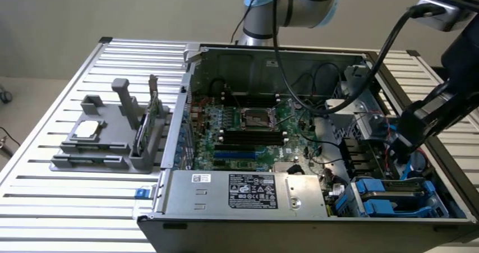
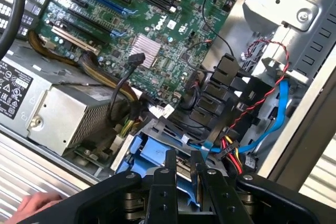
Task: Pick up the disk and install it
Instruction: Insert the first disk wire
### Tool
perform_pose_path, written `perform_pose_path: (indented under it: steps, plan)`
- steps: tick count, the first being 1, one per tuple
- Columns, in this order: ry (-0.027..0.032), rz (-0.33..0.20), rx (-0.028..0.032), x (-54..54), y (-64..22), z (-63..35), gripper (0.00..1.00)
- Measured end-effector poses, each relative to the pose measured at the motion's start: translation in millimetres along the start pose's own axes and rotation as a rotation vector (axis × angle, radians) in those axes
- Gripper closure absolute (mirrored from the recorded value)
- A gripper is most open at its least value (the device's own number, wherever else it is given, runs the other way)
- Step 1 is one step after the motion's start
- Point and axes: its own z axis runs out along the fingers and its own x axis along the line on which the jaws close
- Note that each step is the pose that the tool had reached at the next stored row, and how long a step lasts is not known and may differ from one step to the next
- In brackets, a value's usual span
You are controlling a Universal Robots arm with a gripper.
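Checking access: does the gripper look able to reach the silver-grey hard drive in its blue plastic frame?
Likely yes: the gripper hangs right over the blue-framed disk, with nothing between them.

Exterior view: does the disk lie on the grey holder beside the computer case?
No, the blue-framed disk sits inside the computer case, in its near corner at the exterior view's right.

Exterior view, centre: motherboard [image 1: 247, 124] green, slot rows black and blue. Lower centre: power-supply box [image 1: 202, 196] plain grey; its label [image 1: 252, 191] black with white print. Lower right: disk [image 1: 389, 196] edged in blue plastic. Table [image 1: 53, 208] silver, ribbed in parallel slats. Left: fixture [image 1: 105, 146] matt grey. Wrist view: gripper [image 2: 184, 161] black; twisted wires [image 2: 265, 85] red and black; heat sink [image 2: 145, 51] silver, finned.
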Motion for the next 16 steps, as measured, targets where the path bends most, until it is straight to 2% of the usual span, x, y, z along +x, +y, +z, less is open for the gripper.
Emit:
perform_pose_path:
  steps: [16]
  plan:
    - [-0.0166, 0.245, -0.012, -0.2, -0.1, 2.8, 0.74]
